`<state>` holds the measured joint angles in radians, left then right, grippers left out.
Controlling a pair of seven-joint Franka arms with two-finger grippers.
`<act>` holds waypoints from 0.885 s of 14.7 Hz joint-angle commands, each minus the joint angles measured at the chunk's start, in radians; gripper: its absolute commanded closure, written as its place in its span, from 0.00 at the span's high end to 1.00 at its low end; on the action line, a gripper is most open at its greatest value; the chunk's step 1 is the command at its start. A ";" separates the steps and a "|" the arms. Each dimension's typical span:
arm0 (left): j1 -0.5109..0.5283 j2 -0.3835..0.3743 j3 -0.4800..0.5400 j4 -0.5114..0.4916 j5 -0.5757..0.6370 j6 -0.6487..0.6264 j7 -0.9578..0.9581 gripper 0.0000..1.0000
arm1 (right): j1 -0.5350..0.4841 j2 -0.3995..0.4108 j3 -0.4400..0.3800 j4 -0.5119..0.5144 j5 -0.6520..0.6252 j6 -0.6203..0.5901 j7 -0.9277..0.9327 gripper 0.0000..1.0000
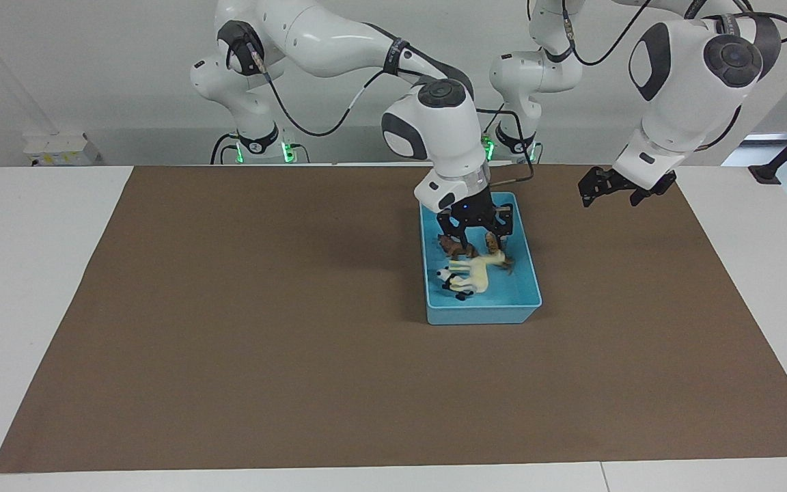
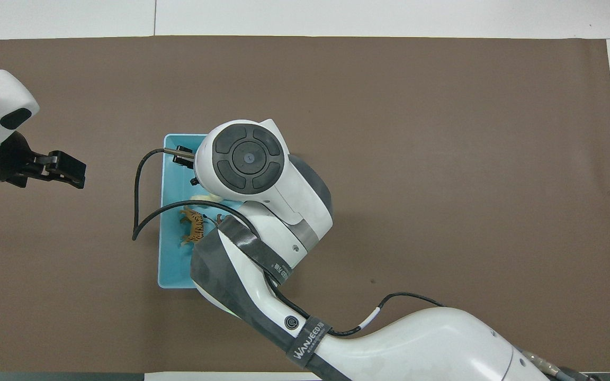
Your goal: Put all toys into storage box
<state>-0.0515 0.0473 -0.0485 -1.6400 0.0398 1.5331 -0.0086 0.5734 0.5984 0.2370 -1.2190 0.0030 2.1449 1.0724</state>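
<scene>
Four toys lie in the storage box (image 1: 532, 277): horse (image 1: 477, 272) directly beneath the right gripper (image 1: 479, 236), fingers apart, long axis across the box. Left gripper (image 1: 593, 193) waits open over the tabletop (image 1: 229, 328).

Bright even light, soft shadows, sharp focus.

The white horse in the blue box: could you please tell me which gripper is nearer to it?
Right. The right gripper is open just above the white horse, which lies in the storage box. The left gripper waits in the air off the box, toward the left arm's end.
</scene>
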 commanded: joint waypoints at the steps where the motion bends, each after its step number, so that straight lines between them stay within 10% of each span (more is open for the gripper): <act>1: -0.041 0.026 0.038 0.043 -0.014 -0.008 0.021 1.00 | -0.003 -0.014 -0.002 0.024 0.025 -0.055 0.070 1.00; 6: -0.012 0.025 0.024 0.045 -0.014 -0.016 0.024 1.00 | -0.088 -0.144 -0.031 -0.008 -0.075 -0.149 -0.004 1.00; 13: -0.011 -0.007 0.032 0.054 -0.014 0.002 0.032 1.00 | -0.502 -0.337 -0.031 -0.125 -0.075 -0.330 -0.940 1.00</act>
<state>-0.0680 0.0521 -0.0222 -1.5886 0.0388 1.5337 0.0007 0.1923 0.3280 0.1899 -1.2454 -0.0711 1.8084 0.4499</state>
